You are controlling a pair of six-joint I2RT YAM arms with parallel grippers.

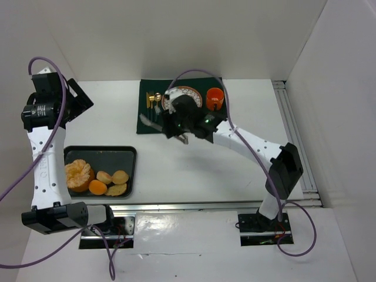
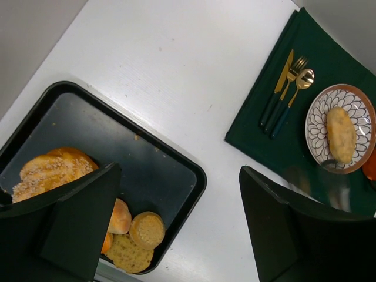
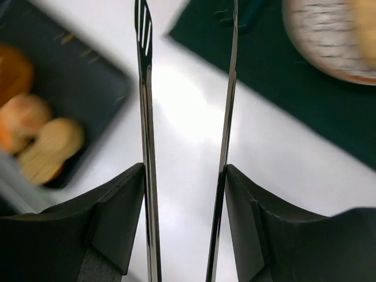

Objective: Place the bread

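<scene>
Roll (image 2: 341, 134) plated; fetch another.
Your right gripper (image 3: 185, 170) grips empty, parted tongs (image 3: 144, 88); left gripper (image 2: 176, 173) gapes. Straddle a tray roll (image 2: 147, 229) squarely.

4 pieces of bread lie in the black tray (image 1: 111, 159).

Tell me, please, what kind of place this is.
Probably a robot test booth staged as a dining setting: white walls enclose a white table, two arms are bolted at its near edge, and a green placemat carries a plate and cutlery.
</scene>
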